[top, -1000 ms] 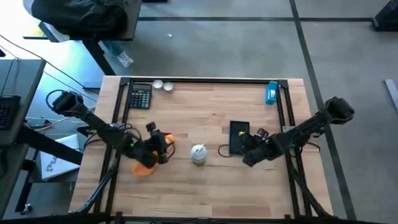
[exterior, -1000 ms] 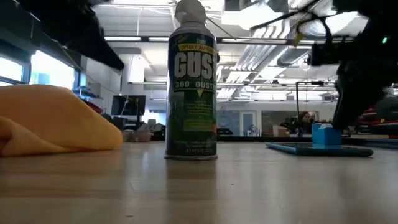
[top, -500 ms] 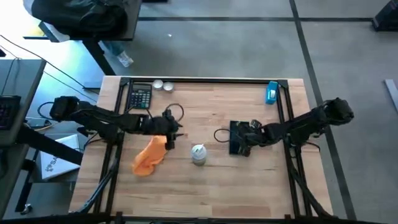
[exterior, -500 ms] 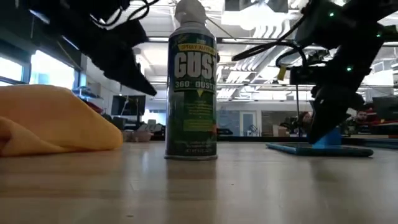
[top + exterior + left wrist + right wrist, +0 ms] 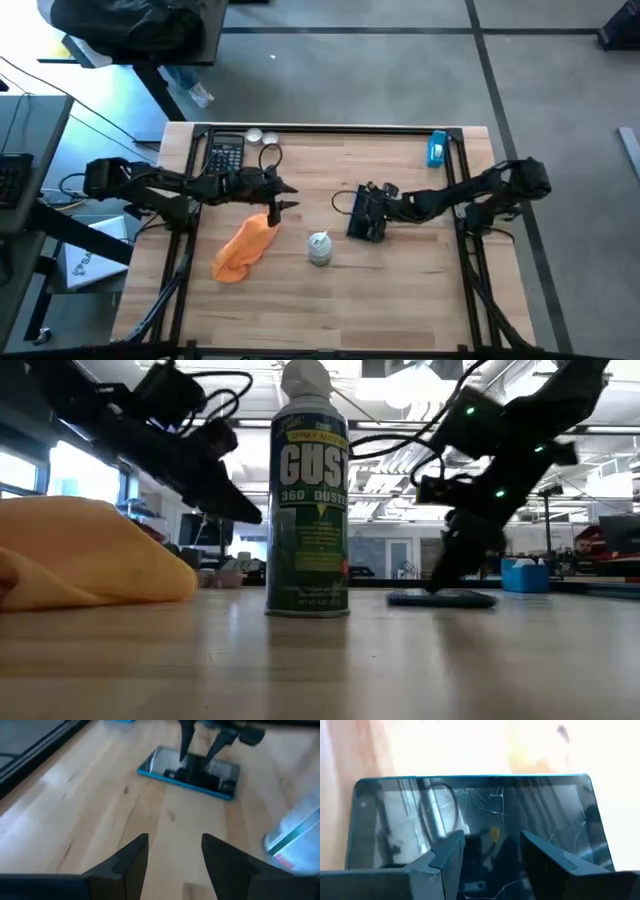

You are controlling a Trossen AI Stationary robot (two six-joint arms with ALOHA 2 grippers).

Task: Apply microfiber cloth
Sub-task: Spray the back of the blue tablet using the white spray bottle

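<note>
My left tool [image 5: 283, 197] hangs over the counter [image 5: 400, 290] with its prongs spread and nothing between them; the orange microfiber cloth [image 5: 243, 248] lies crumpled just beside and below it, not in my hold. Right of the cloth stands the duster can [image 5: 319, 247]. Further right, my right tool [image 5: 362, 210], spread open and empty, bears on the cracked blue-edged tablet [image 5: 367, 220]. I judge the risk is pushing the tablet into the can. Half a second ago the left tool sat at the cloth's top; the tablet has since slid leftward.
</note>
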